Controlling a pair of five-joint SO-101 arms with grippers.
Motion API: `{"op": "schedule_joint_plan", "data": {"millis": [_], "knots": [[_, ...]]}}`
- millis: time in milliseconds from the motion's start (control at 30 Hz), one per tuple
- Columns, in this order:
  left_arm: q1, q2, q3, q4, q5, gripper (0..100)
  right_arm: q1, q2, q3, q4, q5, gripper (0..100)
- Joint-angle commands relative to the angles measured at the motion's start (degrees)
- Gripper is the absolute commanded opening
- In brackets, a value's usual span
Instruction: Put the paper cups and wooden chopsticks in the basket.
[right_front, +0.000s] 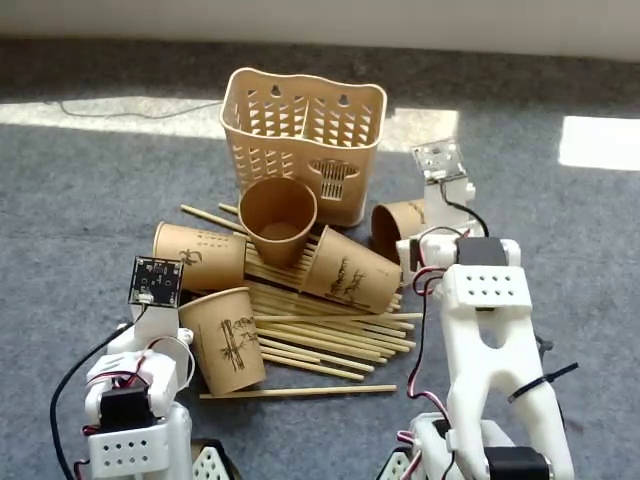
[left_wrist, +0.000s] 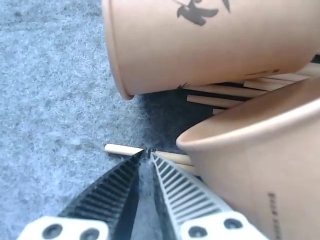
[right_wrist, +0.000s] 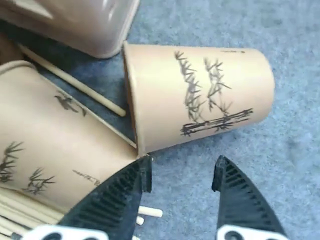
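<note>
- The chopsticks (right_front: 330, 335) lay in a loose heap on the carpet (right_front: 80, 210), spilling out in front of the basket (right_front: 290, 140).
- The basket stood upright at the back, and every cup was out on the carpet with the heap.
- The upright cup (right_front: 278, 215) stood mouth-up just in front of the basket, at the heap's far edge.
- The left cup (right_front: 200, 255) was down on its side at the heap's left.
- The middle cup (right_front: 350, 272) lay on its side too, right across the chopsticks.
- The right cup (right_front: 398, 228) was tipped over near the basket's right corner, its bamboo print facing up.
- The near cup (right_front: 225, 340) lay on its side at the heap's near left end, close by the left arm.
- The left gripper (left_wrist: 147, 155) was low over the carpet with its fingers clenched together. Its tips met right at a stray chopstick (left_wrist: 122, 149), in the gap between the left cup and the near cup.
- That chopstick ran crosswise under the tips, and whether they touched it could not be told.
- The right gripper (right_wrist: 181, 172) was released, fingers spread apart. It hovered over the carpet just beside the right cup, and the middle cup lay close by.
</note>
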Motion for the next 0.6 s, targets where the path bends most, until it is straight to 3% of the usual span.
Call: {"op": "schedule_joint_plan", "data": {"millis": [0, 367, 567], "knots": [[0.5, -0.4, -0.2, -0.9, -0.4, 2, -4.6, -5.4, -0.7, 0.6, -0.6, 20.5], [0.2, -0.4, -0.2, -0.9, -0.4, 2, -7.2, -4.3, 6.4, -12.9, -0.6, 20.5], [-3.0, -0.4, -0.2, -0.9, -0.4, 2, -2.2, -2.7, 7.6, -15.6, -0.6, 20.5]]}}
